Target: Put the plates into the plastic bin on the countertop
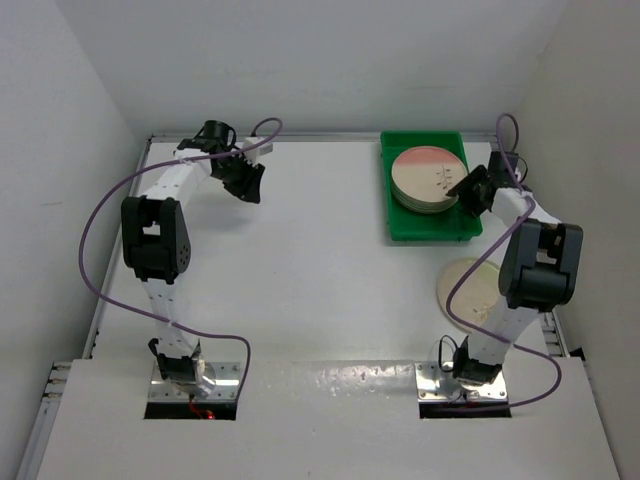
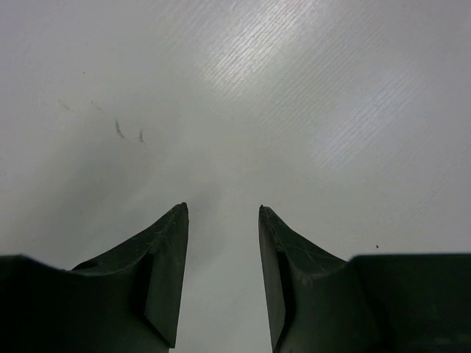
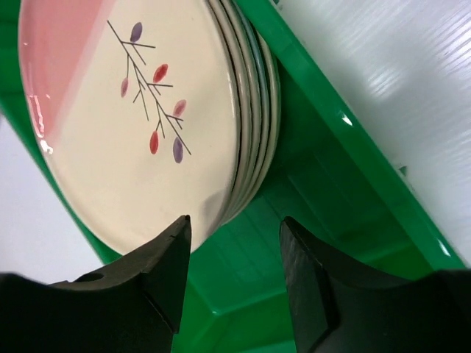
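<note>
A stack of several cream plates (image 1: 428,180) lies in the bright green plastic bin (image 1: 435,228) at the back right of the white countertop (image 1: 300,270); the top plate has a pink segment and a sprig drawing (image 3: 140,110). My right gripper (image 1: 468,190) hangs open and empty over the bin's right side, its jaws (image 3: 234,228) apart just off the stack's edge above the green floor (image 3: 294,220). Another cream plate (image 1: 463,290) lies on the countertop near the right arm, partly hidden by it. My left gripper (image 1: 248,180) is open and empty over bare countertop at the back left (image 2: 223,213).
White walls close in the countertop at the back and both sides. Purple cables loop from both arms. The arm bases sit at the near edge.
</note>
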`<state>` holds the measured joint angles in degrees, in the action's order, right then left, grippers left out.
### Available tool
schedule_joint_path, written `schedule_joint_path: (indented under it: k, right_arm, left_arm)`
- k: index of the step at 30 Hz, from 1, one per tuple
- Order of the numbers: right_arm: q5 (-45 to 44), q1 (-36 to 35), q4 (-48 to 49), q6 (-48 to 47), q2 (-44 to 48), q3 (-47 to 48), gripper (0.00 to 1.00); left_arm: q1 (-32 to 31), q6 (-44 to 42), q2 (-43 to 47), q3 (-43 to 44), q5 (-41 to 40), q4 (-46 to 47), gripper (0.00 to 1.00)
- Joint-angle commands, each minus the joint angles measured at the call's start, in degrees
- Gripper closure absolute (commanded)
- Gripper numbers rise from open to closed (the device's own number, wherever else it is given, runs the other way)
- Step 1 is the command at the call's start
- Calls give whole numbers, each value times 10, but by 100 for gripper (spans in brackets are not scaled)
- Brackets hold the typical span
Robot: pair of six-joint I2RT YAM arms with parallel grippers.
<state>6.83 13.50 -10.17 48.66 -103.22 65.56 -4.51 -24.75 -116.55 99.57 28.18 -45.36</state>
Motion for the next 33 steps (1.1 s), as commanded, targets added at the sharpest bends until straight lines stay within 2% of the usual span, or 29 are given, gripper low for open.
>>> schedule_joint_path:
  k: [1,2,5,6,7,9,10,12,13,15,16,17,18,20,22,25,26,29,33]
  right_arm:
    - [-84,-21,-69,-83,3,48,49]
    - [-95,-22,-71,-95,1,56,49]
    - [-80,-19,-70,-117,-23,76,59]
    - [-78,-20,-75,-118,-36,86,68]
    - [-71,-17,-90,-131,-42,93,72]
    - [-84,-24,-126,-143,-31,117,74]
    - [-120,-32,-140,-154,-4,106,74]
    - [-211,-33,-144,-120,55,33,43]
    - [-230,-18,-148,-106,124,-16,36]
    - [-270,1,-149,-67,172,-98,34]
    - [-274,30,-149,-41,233,-124,36]
    - [-270,61,-135,-31,248,-197,40]
    - [-261,78,-129,-26,260,-218,59]
    - [-243,139,-135,-18,277,-256,79]
    - [-250,168,-145,-23,246,-257,98]
    - [-305,189,-167,-48,189,-208,100]
    - [-348,190,-176,-52,150,-195,100]
    - [-423,189,-240,-58,106,-126,100]
    - [-488,190,-238,-69,87,-117,100]
  left_arm:
    - [-1,8,26,0,5,10,54]
    - [-1,8,26,0,5,10,54]
    - [-1,8,20,5,5,10,54]
    - [-1,8,20,5,5,10,54]
    - [-1,8,20,5,5,10,54]
    - [-1,8,20,5,-2,10,54]
    - [-1,8,26,5,-2,10,54]
    - [-1,1,33,-5,-23,10,54]
    - [-1,1,33,-5,-23,10,54]
    - [-7,1,33,-10,-23,15,54]
    - [-7,1,33,-10,-18,15,54]
    - [-7,1,33,-10,-9,15,54]
    - [-7,1,27,-10,-3,15,54]
    - [-7,1,21,-10,-3,20,54]
    - [-12,1,21,-5,3,20,54]
    - [-12,1,14,0,9,20,54]
    - [-12,1,14,0,9,20,54]
    - [-12,1,20,-11,9,20,54]
    - [-12,-4,32,-24,9,20,54]
